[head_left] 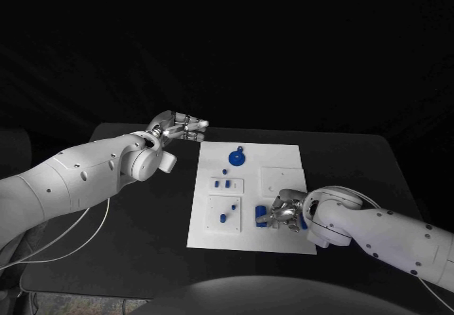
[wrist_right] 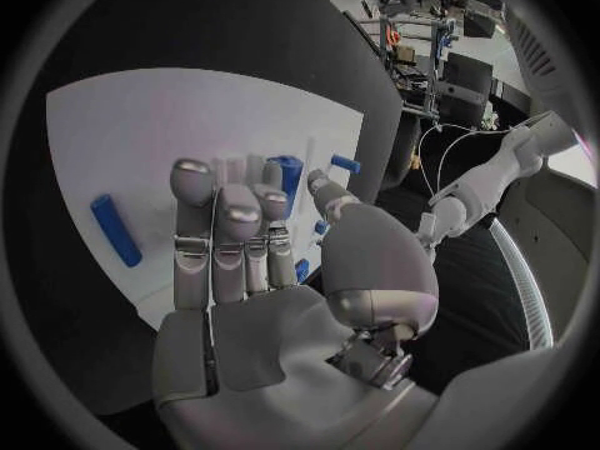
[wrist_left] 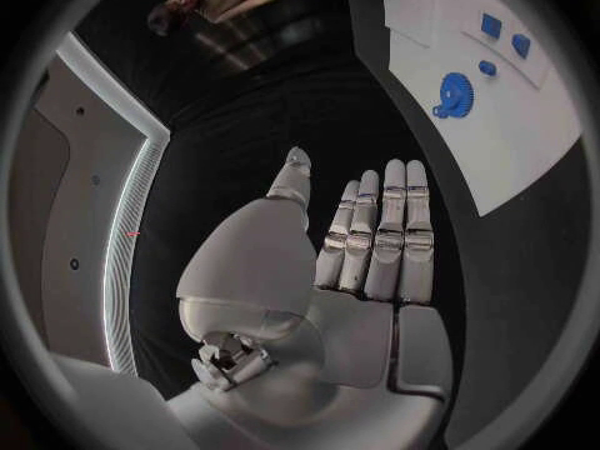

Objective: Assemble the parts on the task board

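One white task board [head_left: 281,172] on one black table [head_left: 350,157], two white arms — each ending in one silver hand, left [head_left: 179,126] and right [head_left: 281,213] — and about eight small blue parts, one a gear [head_left: 237,157].

black table [head_left: 359,164]; white task board [head_left: 279,164] lies flat at its middle

A robotics lab is showing here: a black bench [head_left: 359,164] is standing against dark drapes, while cluttered equipment racks [wrist_right: 419,30] and a monitor [wrist_right: 469,75] are sitting at one o'clock.
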{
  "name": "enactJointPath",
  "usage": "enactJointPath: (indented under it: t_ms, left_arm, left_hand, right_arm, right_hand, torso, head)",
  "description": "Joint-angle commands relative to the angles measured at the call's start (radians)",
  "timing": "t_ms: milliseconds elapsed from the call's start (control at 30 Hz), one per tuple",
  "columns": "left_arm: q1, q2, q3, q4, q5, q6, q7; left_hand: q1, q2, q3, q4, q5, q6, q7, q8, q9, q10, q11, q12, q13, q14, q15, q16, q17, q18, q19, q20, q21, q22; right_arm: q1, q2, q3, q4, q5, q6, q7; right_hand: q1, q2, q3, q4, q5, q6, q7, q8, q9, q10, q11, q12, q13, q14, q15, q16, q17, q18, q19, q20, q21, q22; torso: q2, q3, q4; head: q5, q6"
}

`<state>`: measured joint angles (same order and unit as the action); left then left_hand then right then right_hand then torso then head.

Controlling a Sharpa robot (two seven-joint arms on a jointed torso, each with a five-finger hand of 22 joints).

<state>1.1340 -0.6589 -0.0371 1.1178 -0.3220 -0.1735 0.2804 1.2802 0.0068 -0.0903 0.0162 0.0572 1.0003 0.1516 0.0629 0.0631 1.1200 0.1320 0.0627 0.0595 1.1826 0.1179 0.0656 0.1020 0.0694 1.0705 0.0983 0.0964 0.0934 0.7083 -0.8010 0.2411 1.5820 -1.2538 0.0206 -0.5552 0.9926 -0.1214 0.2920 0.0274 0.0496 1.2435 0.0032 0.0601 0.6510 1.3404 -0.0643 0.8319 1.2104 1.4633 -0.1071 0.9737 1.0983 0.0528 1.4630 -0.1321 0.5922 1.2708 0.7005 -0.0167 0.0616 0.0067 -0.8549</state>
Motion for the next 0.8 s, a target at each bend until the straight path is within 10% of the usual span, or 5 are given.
enactJointPath:
  t_ms: [33,433,567,633,800]
  left_arm:
    - [0.0,0.0,0.0,0.002,0.004,0.009,0.006]
    - [0.0,-0.001,0.0,0.001,0.004,0.012,0.004]
    - [0.0,-0.001,0.0,0.001,0.004,0.012,0.004]
    - [0.0,-0.001,0.0,0.001,0.004,0.012,0.004]
    - [0.0,-0.001,0.0,0.002,0.004,0.013,0.004]
  left_hand:
    - [-0.001,0.012,0.001,0.005,-0.001,-0.004,0.0,0.001,0.001,-0.006,0.002,-0.004,0.001,-0.006,-0.001,-0.004,0.001,-0.007,0.0,0.005,0.005,-0.001]
    - [-0.001,0.012,0.001,0.005,-0.001,-0.004,0.0,0.001,0.001,-0.006,0.002,-0.004,0.001,-0.006,-0.001,-0.004,0.001,-0.007,0.0,0.005,0.005,-0.001]
    - [-0.001,0.012,0.001,0.005,-0.001,-0.004,0.0,0.001,0.001,-0.006,0.002,-0.004,0.001,-0.006,-0.001,-0.004,0.001,-0.007,0.0,0.005,0.005,-0.001]
    - [-0.001,0.012,0.001,0.005,-0.001,-0.004,0.0,0.001,0.001,-0.006,0.002,-0.004,0.001,-0.006,-0.001,-0.004,0.001,-0.007,0.0,0.005,0.005,-0.001]
    - [-0.002,0.014,-0.001,0.006,-0.001,-0.004,0.001,0.001,0.001,-0.007,0.002,-0.004,0.001,-0.007,-0.001,-0.004,0.001,-0.007,-0.001,0.005,0.006,-0.004]
  right_arm:
    - [-0.001,-0.005,0.0,0.008,0.021,0.034,0.044]
    - [-0.005,-0.023,0.0,0.015,0.018,0.093,0.038]
    - [-0.008,-0.024,0.0,0.012,0.004,0.099,0.017]
    - [-0.009,-0.024,0.0,0.01,-0.002,0.095,0.007]
    - [-0.011,-0.019,0.0,0.007,-0.009,0.077,-0.008]
  right_hand:
    - [0.015,-0.005,-0.005,-0.001,-0.001,0.007,-0.002,0.006,0.002,0.009,0.0,0.002,0.001,-0.002,-0.006,-0.002,0.002,-0.008,0.053,-0.006,0.002,0.001]
    - [0.062,-0.009,-0.009,-0.012,0.001,0.008,-0.004,0.005,0.006,0.01,0.0,0.003,0.004,-0.002,-0.005,-0.002,0.003,-0.009,0.053,-0.004,0.006,0.002]
    - [0.097,0.048,-0.035,-0.085,0.052,0.005,-0.009,0.004,0.004,0.008,-0.001,0.003,0.001,-0.002,-0.005,-0.002,-0.001,-0.008,0.053,-0.002,0.006,0.003]
    - [0.117,0.081,-0.025,-0.131,0.16,-0.002,-0.013,0.003,-0.002,0.007,-0.004,0.002,0.0,-0.002,-0.007,-0.001,-0.003,-0.009,0.053,-0.003,0.005,0.003]
    - [0.056,0.114,0.013,-0.19,0.145,-0.001,-0.012,0.004,-0.001,0.009,-0.005,0.005,-0.003,-0.003,-0.006,0.0,-0.008,-0.01,0.053,-0.004,0.005,0.003]
  torso:
    - [0.0,0.0001,-0.0004]
    - [0.0,0.0009,-0.0005]
    - [0.0,0.0003,-0.0004]
    - [0.0,0.0,-0.0005]
    - [0.0,0.0,0.0007]
  head:
    - [0.0,-0.001]
    - [0.0,-0.004]
    - [-0.001,-0.004]
    - [-0.002,-0.004]
    - [-0.002,-0.005]
